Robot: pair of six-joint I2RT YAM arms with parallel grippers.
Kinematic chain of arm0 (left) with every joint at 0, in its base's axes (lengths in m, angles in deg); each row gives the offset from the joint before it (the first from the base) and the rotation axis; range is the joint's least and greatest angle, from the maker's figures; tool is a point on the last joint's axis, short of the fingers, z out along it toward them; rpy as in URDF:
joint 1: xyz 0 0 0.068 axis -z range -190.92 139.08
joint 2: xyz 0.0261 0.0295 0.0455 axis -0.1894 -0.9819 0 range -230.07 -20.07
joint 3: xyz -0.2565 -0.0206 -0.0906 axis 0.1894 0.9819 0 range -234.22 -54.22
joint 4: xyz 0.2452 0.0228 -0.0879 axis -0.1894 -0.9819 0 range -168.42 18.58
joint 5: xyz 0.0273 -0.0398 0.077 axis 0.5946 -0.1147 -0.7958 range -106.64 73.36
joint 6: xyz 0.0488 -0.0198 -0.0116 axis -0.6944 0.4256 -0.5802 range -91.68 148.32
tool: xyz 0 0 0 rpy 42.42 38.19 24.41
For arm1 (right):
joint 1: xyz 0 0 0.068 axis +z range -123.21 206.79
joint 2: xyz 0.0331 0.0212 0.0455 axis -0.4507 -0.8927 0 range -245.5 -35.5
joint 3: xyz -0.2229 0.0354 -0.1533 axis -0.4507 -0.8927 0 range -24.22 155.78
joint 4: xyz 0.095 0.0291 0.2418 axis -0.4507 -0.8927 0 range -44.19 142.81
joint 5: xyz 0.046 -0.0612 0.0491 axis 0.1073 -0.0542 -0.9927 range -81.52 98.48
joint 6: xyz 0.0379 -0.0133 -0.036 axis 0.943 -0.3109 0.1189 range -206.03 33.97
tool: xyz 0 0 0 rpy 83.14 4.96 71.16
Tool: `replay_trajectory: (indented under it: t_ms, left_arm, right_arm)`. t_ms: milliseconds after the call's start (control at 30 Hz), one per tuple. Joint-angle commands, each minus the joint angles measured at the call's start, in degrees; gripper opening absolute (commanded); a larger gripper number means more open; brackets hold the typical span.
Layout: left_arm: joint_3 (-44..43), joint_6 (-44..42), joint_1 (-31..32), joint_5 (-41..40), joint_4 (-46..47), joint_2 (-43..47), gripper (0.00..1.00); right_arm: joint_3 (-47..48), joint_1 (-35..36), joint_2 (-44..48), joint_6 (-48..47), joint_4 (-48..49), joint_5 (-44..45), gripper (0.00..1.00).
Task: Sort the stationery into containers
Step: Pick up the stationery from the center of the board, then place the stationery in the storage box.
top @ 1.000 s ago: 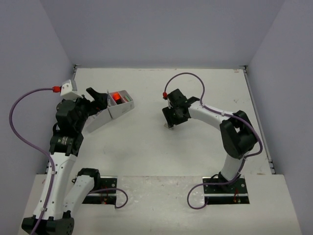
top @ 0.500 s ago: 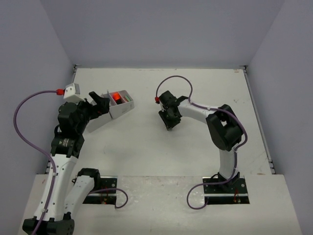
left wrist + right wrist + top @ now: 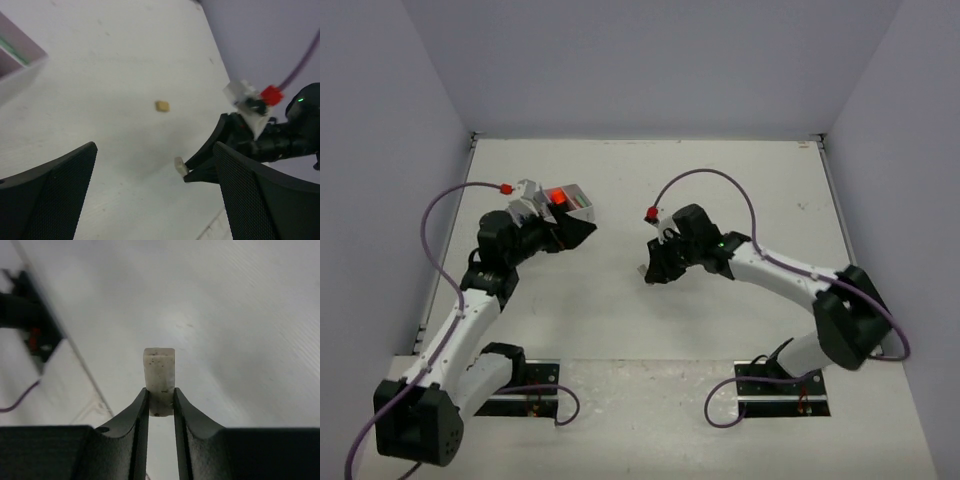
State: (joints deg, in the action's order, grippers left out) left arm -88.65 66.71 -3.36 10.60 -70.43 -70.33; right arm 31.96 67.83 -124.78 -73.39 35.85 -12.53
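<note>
Over the desk (image 3: 240,300), the right tool (image 3: 161,402) pinches an off-white, dark-speckled rectangular piece (image 3: 159,370); the left tool (image 3: 154,147) gapes wide.

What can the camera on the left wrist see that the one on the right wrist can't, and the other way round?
Only the left wrist view: the left gripper, wide open, a small beige piece lying loose on the table, and a corner of a white container. Only the right wrist view: a close look at the dark specks on the white block. Both: that block pinched in the right gripper.
</note>
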Motion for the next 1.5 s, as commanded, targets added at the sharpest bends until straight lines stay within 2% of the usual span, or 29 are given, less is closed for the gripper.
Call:
replay_trajectory:
  t_ms: [0,67,167,267,367,467,567,900,1000,1100,1167,1200,1233,1267,1300,1333,1367,1400,1433,1467]
  left_arm:
    - [3.67,9.8,10.95,19.49,27.45,-5.05,1.0]
    - [2.26,8.31,16.98,18.13,29.21,-7.11,0.99]
    - [1.13,7.16,19.96,18.21,30.83,-8.27,0.95]
    - [1.76,8.08,20.61,20.05,34.71,-8.28,0.9]
    - [3.22,10.58,21.27,21.98,39.24,-8.49,0.84]
    - [3.14,10.45,22.08,22.55,39.24,-9.08,0.72]
    - [3.14,10.21,22.24,23.65,39.34,-9.24,0.7]
    - [0.77,8.65,23.02,24.12,36.48,-11.59,0.52]
    - [0.91,8.85,23.21,24.15,37.08,-12.34,0.4]
    - [0.8,9.05,23.45,24.18,37.47,-12.42,0.08]
    - [0.07,8.5,23.47,23.27,35.96,-11.99,0.01]
    - [-0.28,7.86,23.47,22.71,34.95,-11.5,0.0]
    - [-0.65,6.94,23.47,21.94,33.67,-10.91,0.0]
    - [-1.2,5.92,23.47,20.28,31.85,-10.38,0.0]
    - [-1.87,4.97,23.44,18.02,28.9,-9.92,0.0]
    - [-3.01,3.53,23.33,15.44,23.68,-9.5,0.0]
    - [-4.83,1.14,23.21,10.76,17.24,-9.02,0.0]
    - [-7.19,-1.34,23.16,3.8,9.91,-8.89,0.0]
    - [-11.34,-4.52,23.03,-6.64,0.61,-8.91,0.0]
    - [-13.94,-4.7,22.97,-10.2,-1.21,-8.98,0.0]
  right_arm:
    - [-10.06,-1.02,12.89,8.95,31.0,-27.44,0.0]
    - [-10.72,-1.55,13.07,12.21,35.47,-34.43,0.0]
    - [-11.89,-1.62,13.47,15.44,40.52,-38.62,0.0]
    - [-13.92,-2.02,15.25,17.92,44.54,-39.66,0.0]
    - [-14.0,-2.36,15.89,18.39,44.64,-39.49,0.0]
    - [-14.51,-3.42,16.6,19.77,46.13,-39.48,0.0]
    - [-15.73,-5.01,16.6,22.19,49.37,-41.23,0.0]
    - [-15.43,-6.68,16.59,23.65,50.88,-42.27,0.0]
    - [-15.0,-6.77,16.92,23.72,50.83,-42.77,0.0]
    - [-15.1,-7.23,17.02,23.75,50.8,-42.94,0.0]
    - [-15.49,-7.44,16.97,23.4,50.8,-43.11,0.0]
    - [-15.66,-7.6,16.99,23.27,50.84,-43.06,0.03]
    - [-15.84,-7.8,17.04,23.23,50.85,-42.91,0.12]
    - [-16.23,-8.0,17.07,23.29,50.77,-42.64,0.26]
    - [-16.78,-8.29,17.19,23.4,50.65,-42.3,0.52]
    - [-17.34,-8.79,17.46,23.43,50.32,-41.68,0.87]
    - [-18.1,-9.53,18.01,23.38,49.3,-39.88,0.99]
    - [-18.57,-10.22,18.94,22.69,46.52,-37.68,0.99]
    - [-18.83,-11.39,20.47,21.48,42.32,-35.04,0.99]
    - [-18.72,-12.12,21.57,21.15,40.9,-30.46,0.99]
